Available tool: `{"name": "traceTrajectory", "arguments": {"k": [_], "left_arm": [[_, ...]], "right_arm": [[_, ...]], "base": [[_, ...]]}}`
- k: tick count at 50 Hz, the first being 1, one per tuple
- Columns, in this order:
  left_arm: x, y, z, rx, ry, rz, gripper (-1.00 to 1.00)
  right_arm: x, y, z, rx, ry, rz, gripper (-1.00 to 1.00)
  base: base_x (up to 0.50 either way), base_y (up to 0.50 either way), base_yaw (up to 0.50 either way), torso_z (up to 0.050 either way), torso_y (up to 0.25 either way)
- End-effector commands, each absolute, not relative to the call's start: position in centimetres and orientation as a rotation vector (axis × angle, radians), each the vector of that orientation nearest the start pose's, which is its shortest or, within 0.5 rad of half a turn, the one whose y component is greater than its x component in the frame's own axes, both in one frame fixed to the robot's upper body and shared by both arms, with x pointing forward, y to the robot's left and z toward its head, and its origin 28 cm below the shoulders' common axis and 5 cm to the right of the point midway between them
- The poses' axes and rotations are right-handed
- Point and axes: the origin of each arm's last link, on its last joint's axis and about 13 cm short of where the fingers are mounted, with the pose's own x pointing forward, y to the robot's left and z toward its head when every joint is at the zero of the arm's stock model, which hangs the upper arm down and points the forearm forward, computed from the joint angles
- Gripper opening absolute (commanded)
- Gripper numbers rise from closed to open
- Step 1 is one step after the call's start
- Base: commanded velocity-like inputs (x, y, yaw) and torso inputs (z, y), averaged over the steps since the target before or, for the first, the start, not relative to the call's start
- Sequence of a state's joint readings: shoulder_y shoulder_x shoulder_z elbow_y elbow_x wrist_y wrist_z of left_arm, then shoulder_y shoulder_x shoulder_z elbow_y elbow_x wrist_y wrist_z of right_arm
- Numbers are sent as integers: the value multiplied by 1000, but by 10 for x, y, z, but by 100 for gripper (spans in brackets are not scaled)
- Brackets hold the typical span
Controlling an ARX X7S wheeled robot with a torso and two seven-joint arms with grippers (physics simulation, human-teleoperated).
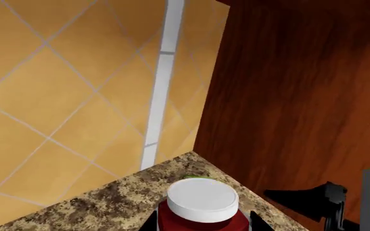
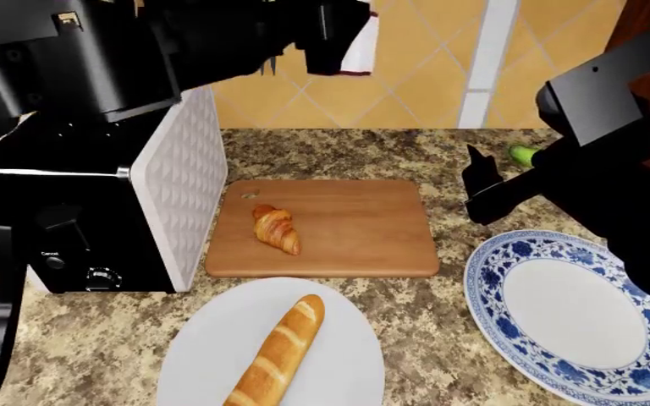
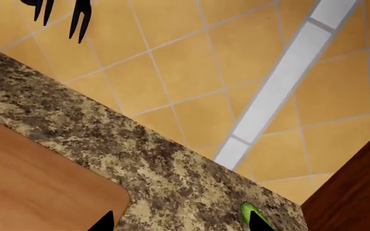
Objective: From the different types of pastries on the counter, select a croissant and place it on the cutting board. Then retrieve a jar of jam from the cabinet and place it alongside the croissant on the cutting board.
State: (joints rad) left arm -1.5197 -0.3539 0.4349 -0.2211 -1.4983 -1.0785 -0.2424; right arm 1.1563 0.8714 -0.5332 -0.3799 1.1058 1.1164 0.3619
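One croissant [image 2: 277, 229], one baguette [image 2: 278, 351], one cutting board [image 2: 359, 228], two plates [image 2: 354, 359] [image 2: 574, 317], one jar of jam [image 1: 202, 207].

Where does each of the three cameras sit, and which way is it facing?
Head view: high on the robot, looking down over the counter at the cutting board with the croissant, the baguette and both dark arms.
Left wrist view: near the left claw, facing the tiled wall; the jam jar sits between its tips.
Right wrist view: near the right claw, facing the counter's back corner; only its two dark tips show.
Shared: the wrist views both show the white tile strip and a green object.
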Motion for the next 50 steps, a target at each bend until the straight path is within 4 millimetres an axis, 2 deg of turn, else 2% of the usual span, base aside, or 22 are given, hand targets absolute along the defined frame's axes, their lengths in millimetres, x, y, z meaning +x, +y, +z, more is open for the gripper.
{"name": "traceTrajectory", "arguments": {"k": [1, 12, 28, 43, 46, 50], "left_arm": [[297, 191, 357, -234, 19, -836, -100], [280, 191, 336, -142, 10, -818, -100], [277, 193, 313, -64, -31, -766, -100], [281, 187, 286, -150, -2, -735, -100], [286, 183, 268, -222, 24, -714, -100], [289, 181, 260, -249, 30, -702, -100]], "right_arm": [[264, -175, 281, -431, 120, 194, 100], [265, -175, 280, -431, 119, 193, 100], [265, -173, 280, -431, 119, 196, 100], [265, -174, 280, -430, 115, 195, 100], [265, -173, 280, -429, 115, 195, 100], [265, -173, 280, -428, 115, 195, 100]], "base": [[0, 0, 0, 0, 0], [0, 0, 0, 0, 1], [0, 0, 0, 0, 1], [0, 0, 0, 0, 1], [0, 0, 0, 0, 3], [0, 0, 0, 3, 0]]}}
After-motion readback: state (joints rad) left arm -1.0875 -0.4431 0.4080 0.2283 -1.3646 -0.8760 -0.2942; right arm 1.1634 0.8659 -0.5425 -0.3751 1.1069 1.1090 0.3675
